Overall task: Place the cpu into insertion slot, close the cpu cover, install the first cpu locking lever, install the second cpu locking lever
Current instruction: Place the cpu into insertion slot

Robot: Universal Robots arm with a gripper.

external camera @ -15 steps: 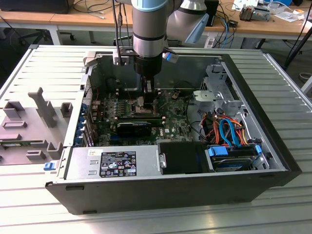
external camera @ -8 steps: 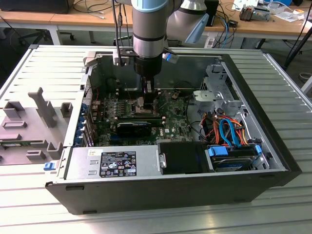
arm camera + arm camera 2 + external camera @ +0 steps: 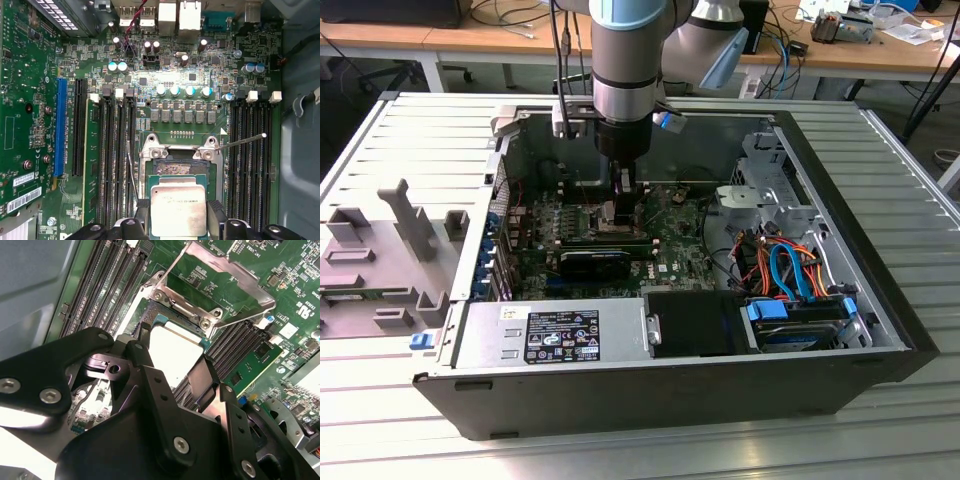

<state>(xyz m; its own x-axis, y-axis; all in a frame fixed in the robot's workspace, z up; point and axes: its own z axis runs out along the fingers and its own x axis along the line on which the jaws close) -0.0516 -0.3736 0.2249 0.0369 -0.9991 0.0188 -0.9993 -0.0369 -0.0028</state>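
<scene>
Your pincer (image 3: 623, 210) is clamping the cpu (image 3: 177, 210) over the insertion slot (image 3: 177, 167), toward the case's (image 3: 670, 390) 11 o'clock; the cpu cover (image 3: 235, 270) is standing open, locking levers (image 3: 240, 141) unlatched.

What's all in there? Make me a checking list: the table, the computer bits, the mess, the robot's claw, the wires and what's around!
Surface: slatted metal table carrying an open computer case.
Job's things: chip held over the socket, and I cannot tell if it is seated; cover tilted up, open; thin wire levers swung out, not latched.
Clutter: grey plastic holders on the table at the exterior view's left.
Grippers: gripper shut on the chip, down inside the case.
Cables: orange and blue cables inside the case, apart from the socket.
Surroundings: wooden desks behind the table.
</scene>
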